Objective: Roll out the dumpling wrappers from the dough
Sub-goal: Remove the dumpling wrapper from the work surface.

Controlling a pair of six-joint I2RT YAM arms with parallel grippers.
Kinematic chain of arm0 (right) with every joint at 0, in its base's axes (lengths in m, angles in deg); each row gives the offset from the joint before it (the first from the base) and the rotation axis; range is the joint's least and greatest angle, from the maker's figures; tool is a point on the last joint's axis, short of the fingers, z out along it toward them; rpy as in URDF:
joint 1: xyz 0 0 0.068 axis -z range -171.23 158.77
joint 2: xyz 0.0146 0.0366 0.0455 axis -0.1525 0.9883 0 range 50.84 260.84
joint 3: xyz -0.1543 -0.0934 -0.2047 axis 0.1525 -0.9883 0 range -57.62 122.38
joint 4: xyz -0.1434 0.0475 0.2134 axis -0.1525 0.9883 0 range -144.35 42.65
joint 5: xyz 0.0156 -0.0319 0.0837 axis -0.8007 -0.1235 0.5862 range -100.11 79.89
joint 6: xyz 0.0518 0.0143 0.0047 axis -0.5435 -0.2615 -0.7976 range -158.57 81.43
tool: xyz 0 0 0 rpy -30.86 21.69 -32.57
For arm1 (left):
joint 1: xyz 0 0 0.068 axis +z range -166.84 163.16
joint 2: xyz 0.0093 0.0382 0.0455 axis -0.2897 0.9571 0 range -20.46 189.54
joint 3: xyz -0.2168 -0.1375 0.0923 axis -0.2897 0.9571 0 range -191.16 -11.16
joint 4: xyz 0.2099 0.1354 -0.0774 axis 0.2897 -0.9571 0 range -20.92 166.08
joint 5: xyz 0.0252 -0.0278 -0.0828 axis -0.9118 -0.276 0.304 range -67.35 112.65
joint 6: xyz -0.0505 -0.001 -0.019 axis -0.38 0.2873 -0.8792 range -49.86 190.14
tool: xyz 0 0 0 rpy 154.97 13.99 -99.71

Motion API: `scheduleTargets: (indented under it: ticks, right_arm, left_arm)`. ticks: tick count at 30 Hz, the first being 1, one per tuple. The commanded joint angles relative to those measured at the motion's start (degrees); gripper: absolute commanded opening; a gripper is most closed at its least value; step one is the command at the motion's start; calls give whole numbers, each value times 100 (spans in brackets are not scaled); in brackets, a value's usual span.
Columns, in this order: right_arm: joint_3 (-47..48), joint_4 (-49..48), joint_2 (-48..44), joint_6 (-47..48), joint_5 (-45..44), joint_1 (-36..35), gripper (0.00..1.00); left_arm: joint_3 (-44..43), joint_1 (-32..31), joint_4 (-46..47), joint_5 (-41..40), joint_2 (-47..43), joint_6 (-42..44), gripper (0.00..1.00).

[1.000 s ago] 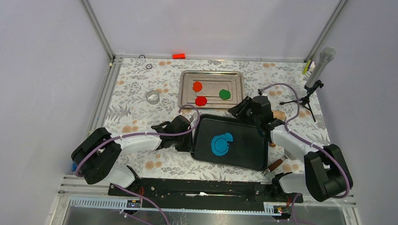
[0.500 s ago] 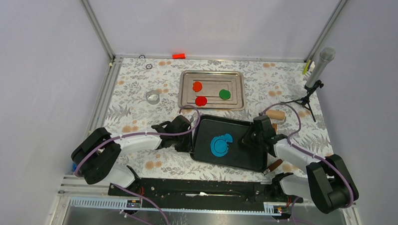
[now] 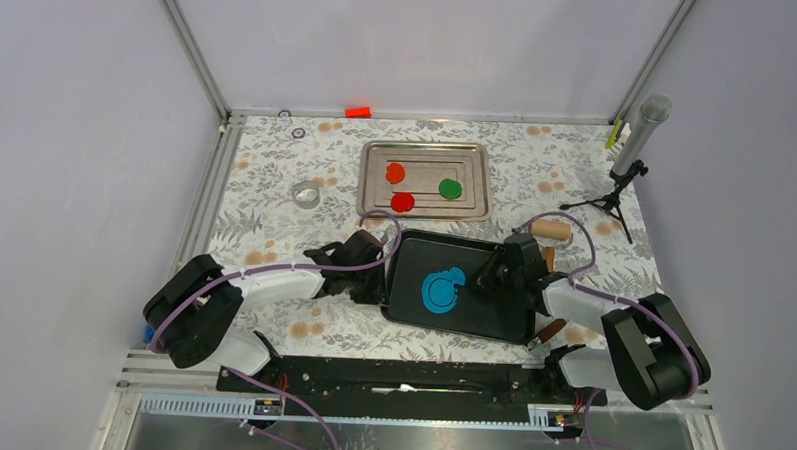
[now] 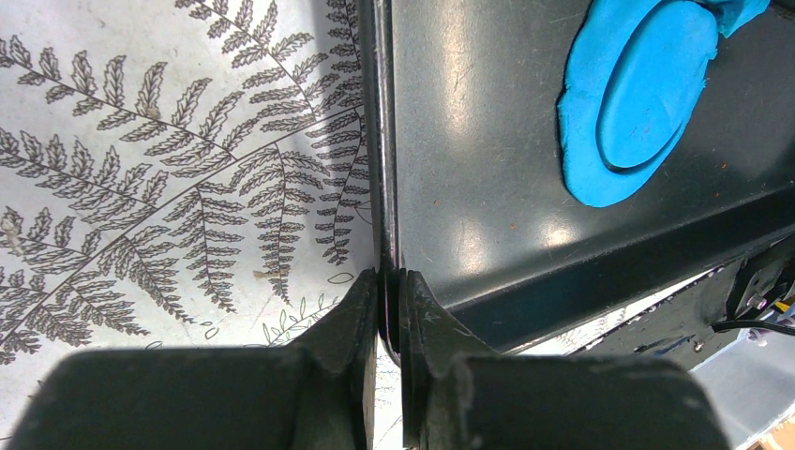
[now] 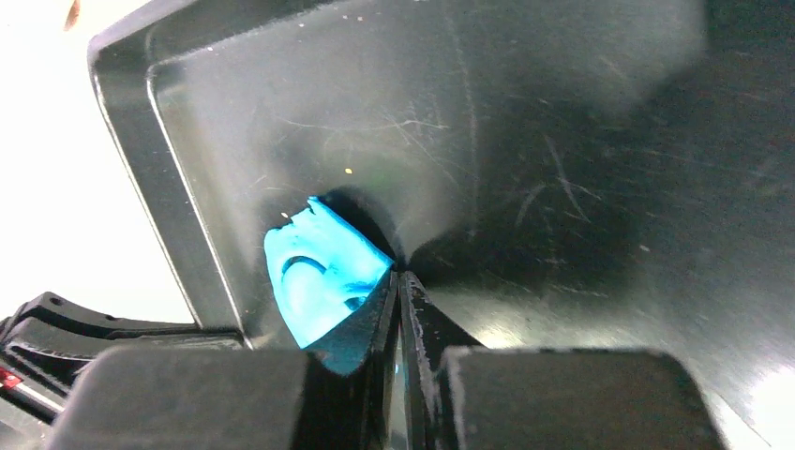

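Dough [image 3: 441, 290] is lying as a flattened bright blue sheet on the black tray [image 3: 471, 316], left of the tray's centre. The tray is sitting on the worktop [image 3: 275, 216] between the two arms. Outline is looking roughly round, with a small lobe sticking out toward the far right. A round impression is showing in the middle, per the left wrist view.

Left hand [image 4: 389, 295] is clenching the tray's left rim, one finger on each side of the lip, apart from the dough.

Right hand [image 5: 398, 281] is sitting low inside the tray with fingers drawn together, tips right at the dough's right edge near the lobe. Whether a sliver of clay is being pinched: cannot tell.

Dough is lying to the left of the right hand, which is clearly the nearer one.

Cut wrappers, red [image 3: 402, 201], orange [image 3: 395, 172] and green [image 3: 450, 188], are resting on the metal tray [image 3: 425, 146] farther back. Wooden roller [image 3: 551, 230] is lying on the worktop just beyond the black tray's far right corner.

Judgement: the coming move is hinging on working from that right edge leftward across the sheet
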State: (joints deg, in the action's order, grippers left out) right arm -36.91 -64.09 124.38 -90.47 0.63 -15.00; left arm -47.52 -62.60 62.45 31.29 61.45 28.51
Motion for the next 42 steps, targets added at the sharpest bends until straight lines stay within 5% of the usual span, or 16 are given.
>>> scheduleTargets:
  ticks: [1,17,34,42]
  right_arm:
    - [176,-451,522,-181,210,-96,10]
    - [844,-970,1341,-429,510,-302,10]
    - [1945,-1186,2292,-602,743,-1349,8]
    - [2155,-905,1917,-540,1096,-1411,8]
  left_arm:
    - [87,-65,-706,-9,192,317,0]
    - [113,-65,-670,39,211,357,0]
    - [240,-65,-602,14,144,265,0]
    - [263,-65,-610,-14,89,241,0]
